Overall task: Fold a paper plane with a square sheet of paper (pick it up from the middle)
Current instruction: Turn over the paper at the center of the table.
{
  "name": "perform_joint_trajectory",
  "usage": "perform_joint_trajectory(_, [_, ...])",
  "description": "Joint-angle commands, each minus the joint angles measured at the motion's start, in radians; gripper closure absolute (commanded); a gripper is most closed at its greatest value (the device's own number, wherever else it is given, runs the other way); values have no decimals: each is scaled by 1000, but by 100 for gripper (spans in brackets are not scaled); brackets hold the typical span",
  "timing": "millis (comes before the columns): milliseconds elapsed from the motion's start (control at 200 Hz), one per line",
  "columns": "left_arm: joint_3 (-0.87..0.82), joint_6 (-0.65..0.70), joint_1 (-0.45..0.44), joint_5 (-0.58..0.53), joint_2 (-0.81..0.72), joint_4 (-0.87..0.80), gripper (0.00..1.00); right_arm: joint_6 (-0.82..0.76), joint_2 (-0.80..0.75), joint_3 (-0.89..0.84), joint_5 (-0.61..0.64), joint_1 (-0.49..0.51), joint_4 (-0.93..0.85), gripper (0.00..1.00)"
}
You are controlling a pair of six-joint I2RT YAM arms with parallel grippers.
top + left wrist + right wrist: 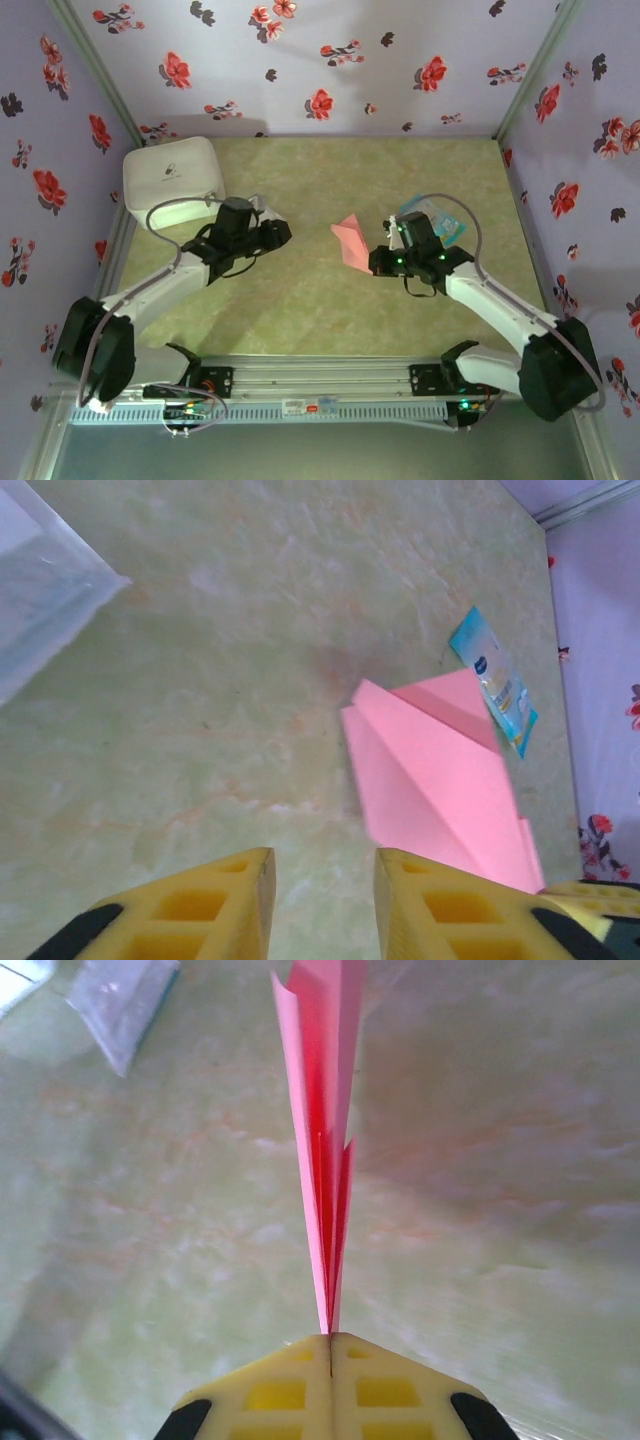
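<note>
The salmon-pink sheet of paper (352, 243) is folded into a pointed, plane-like shape with a centre crease. It stands on edge at mid-table, held well above the surface. My right gripper (378, 262) is shut on its near end. In the right wrist view the folded layers (325, 1160) rise straight out from between the closed yellow pads, at my right gripper (331, 1340). My left gripper (280, 232) hangs to the left of the paper, apart from it. In the left wrist view it (325, 880) is open with only table between the fingers, and the pink paper (440, 770) lies ahead on the right.
A white box (172, 170) sits at the back left corner. A teal-and-white packet (440, 218) lies just behind my right gripper, also seen as the teal packet (495, 680) past the paper. Flowered walls close in the green table on three sides.
</note>
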Motion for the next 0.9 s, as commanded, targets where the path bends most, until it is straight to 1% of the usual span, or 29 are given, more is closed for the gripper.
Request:
perform_joint_trajectory(0, [-30, 102, 13, -36, -91, -29, 65, -147, -51, 61, 264, 71, -160, 99])
perform_joint_trajectory(120, [-52, 217, 31, -36, -170, -80, 59, -234, -44, 127, 551, 207, -247, 99])
perform_joint_trajectory(175, [-70, 261, 45, -43, -207, -93, 51, -258, -21, 157, 681, 251, -285, 100])
perform_joint_trajectory(260, [-100, 292, 68, -86, -263, -114, 41, -242, 27, 201, 887, 300, -341, 100])
perform_joint_trajectory(335, [-136, 320, 87, -92, -309, -108, 19, -231, 81, 236, 1069, 356, -384, 100])
perform_joint_trajectory(365, [-152, 322, 95, -95, -328, -100, 14, -244, 104, 241, 1106, 374, -384, 100])
perform_joint_trajectory(390, [-167, 313, 98, -105, -341, -91, 10, -258, 120, 244, 1119, 387, -382, 100])
perform_joint_trajectory(445, [-192, 255, 108, -150, -376, -90, 4, -266, 171, 255, 1149, 417, -386, 100])
perform_joint_trajectory(450, [-194, 250, 108, -153, -379, -90, 2, -266, 175, 256, 1152, 420, -387, 100])
perform_joint_trajectory(465, [-200, 236, 114, -158, -388, -93, 1, -263, 188, 259, 1157, 428, -392, 100])
perform_joint_trajectory(545, [-226, 210, 144, -150, -441, -113, 0, -242, 254, 275, 1157, 465, -391, 98])
perform_joint_trajectory(600, [-242, 219, 171, -146, -480, -125, 0, -237, 295, 283, 1118, 486, -384, 98])
perform_joint_trajectory(710, [-269, 194, 211, -165, -543, -145, 0, -222, 392, 305, 1054, 527, -387, 98])
perform_joint_trajectory(795, [-262, 181, 229, -171, -542, -180, 0, -206, 465, 333, 1015, 557, -393, 97])
perform_joint_trajectory(895, [-225, 183, 231, -171, -497, -237, 0, -204, 533, 363, 944, 590, -381, 95])
